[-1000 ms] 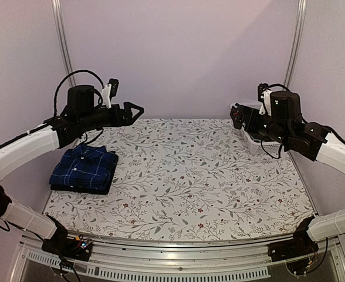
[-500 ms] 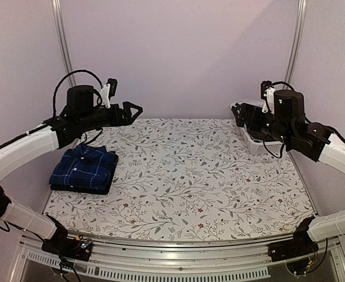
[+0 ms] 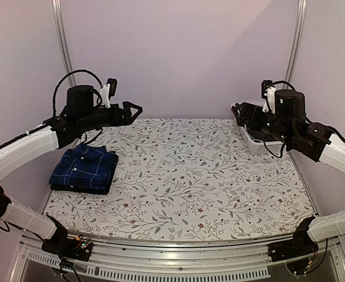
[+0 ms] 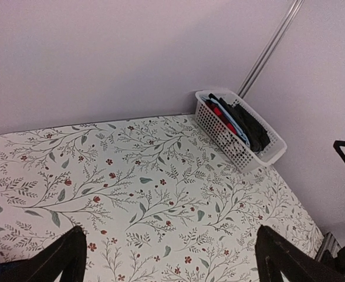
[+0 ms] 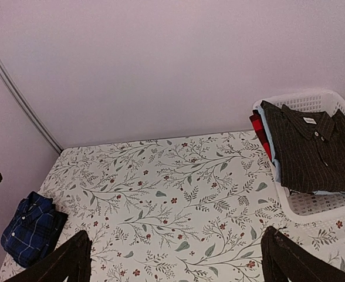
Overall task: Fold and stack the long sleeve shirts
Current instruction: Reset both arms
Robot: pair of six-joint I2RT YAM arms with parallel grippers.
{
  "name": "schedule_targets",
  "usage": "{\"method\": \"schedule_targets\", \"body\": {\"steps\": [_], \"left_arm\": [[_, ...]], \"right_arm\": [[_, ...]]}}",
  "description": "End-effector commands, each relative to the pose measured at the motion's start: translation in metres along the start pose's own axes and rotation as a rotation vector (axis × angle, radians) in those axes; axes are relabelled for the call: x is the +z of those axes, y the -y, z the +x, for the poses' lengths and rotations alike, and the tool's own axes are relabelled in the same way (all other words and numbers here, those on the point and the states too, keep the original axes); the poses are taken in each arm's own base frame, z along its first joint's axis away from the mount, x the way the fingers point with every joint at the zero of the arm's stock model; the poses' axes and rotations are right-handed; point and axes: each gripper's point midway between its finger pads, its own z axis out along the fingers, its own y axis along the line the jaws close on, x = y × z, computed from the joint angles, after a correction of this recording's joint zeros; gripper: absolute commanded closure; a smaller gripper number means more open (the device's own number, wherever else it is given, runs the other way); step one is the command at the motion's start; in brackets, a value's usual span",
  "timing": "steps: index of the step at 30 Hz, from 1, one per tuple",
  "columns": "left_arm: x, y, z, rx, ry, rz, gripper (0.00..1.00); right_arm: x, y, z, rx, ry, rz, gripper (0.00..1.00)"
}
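right claw drifted slightly rightward, black shirt lying near it.

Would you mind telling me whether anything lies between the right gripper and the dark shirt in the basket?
Nothing visible does. The dark shirt lies uncovered on top of the pile in the white basket, and the right gripper hangs near it, jaws open. Only the basket's wall rims the pile.
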Motion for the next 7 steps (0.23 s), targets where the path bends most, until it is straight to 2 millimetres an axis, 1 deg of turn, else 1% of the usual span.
{"method": "schedule_targets", "body": {"steps": [1, 7], "left_arm": [[-0.0030, 0.0058, -0.0047, 0.013, 0.024, 0.015, 0.00], [-0.0031, 0.0052, -0.0035, 0.015, 0.020, 0.013, 0.00]], "right_arm": [[-0.0040, 0.0032, -0.0100, 0.004, 0.039, 0.010, 0.01], [-0.0019, 0.0028, -0.0085, 0.005, 0.033, 0.010, 0.01]]}}
